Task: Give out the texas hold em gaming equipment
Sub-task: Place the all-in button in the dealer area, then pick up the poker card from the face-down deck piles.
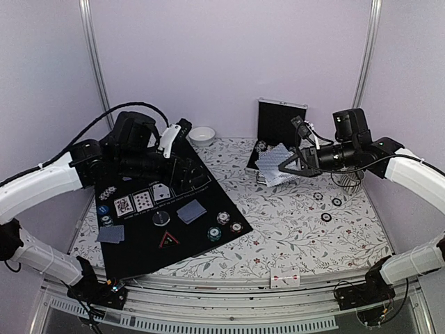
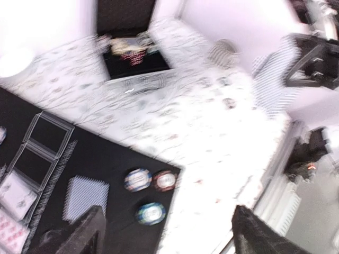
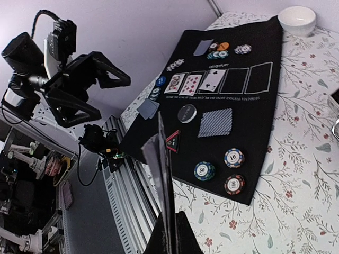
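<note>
Floral tablecloth [image 1: 299, 223], black mat [image 1: 139, 259], round chips [image 1: 222, 218]

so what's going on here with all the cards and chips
The right gripper is shut on a fan of playing cards, holding it in the air in front of the open case. The left gripper hovers above the black mat with its jaws open and empty. Laid out on the mat are three face-up cards, a few face-down cards, a grey button, a triangular marker and some poker chips.
</note>
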